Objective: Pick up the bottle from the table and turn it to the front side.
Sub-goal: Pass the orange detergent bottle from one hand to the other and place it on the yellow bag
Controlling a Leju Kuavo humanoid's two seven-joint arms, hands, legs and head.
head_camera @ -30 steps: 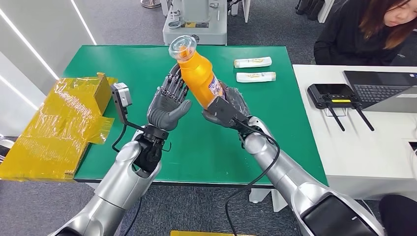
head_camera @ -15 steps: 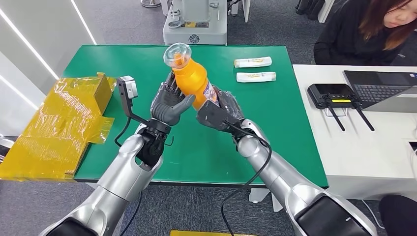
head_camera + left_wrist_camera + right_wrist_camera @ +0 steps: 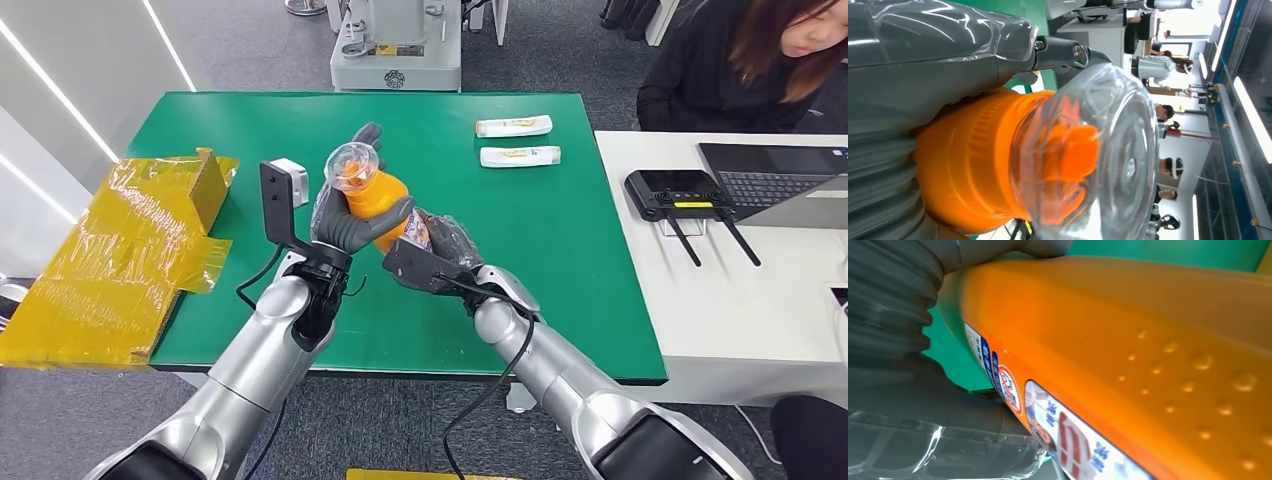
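Above the green table (image 3: 560, 260), the orange plastic bottle with a clear domed cap (image 3: 372, 190) is held tilted by the right hand alone. Left hand (image 3: 350, 215) is open around its upper body below the cap; right hand (image 3: 440, 255) fingers close around its labelled lower end.

Orange bottle (image 3: 385, 197) with clear domed cap, printed label on its side, lifted off the green bench (image 3: 560, 230), tilted, cap end toward the camera

Glossy orange plastic bottle (image 3: 385, 200), clear cap (image 3: 1108, 155), matt green table (image 3: 560, 240)
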